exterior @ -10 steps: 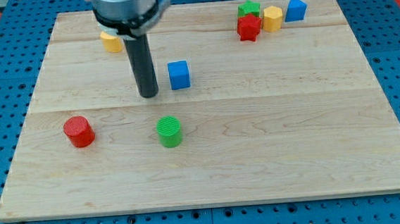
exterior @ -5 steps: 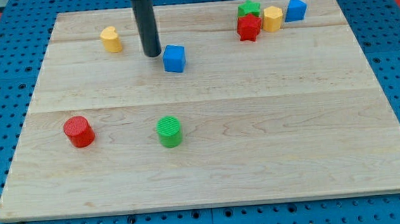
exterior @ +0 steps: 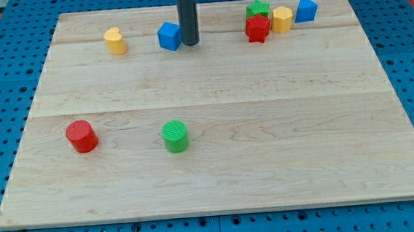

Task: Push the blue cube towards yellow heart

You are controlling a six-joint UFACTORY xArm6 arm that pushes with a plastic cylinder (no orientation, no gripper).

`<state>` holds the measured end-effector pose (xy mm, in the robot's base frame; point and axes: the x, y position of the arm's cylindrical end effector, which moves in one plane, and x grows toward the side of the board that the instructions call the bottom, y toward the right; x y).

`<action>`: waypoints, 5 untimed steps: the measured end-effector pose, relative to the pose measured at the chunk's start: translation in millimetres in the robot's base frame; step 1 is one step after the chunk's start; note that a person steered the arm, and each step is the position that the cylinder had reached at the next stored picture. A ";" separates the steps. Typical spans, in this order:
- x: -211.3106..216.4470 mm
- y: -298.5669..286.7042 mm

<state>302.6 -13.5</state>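
Observation:
The blue cube sits near the view's top, left of centre. The yellow heart lies further to the view's left at about the same height, with a gap of bare board between them. My tip stands right against the cube's right side. The rod rises straight up out of the view's top.
A red cylinder and a green cylinder stand in the lower left half. A cluster at the top right holds a green star, a red star, a yellow hexagon block and another blue block.
My tip has gone from the cube's left side round to its right side. The blue cube has moved up and to the left, closer to the yellow heart.

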 end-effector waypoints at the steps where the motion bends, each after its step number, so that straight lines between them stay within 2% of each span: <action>1: 10.1 2.2; 2: 10.1 -8.0; 4: -23.8 -42.3; 5: 28.8 -31.6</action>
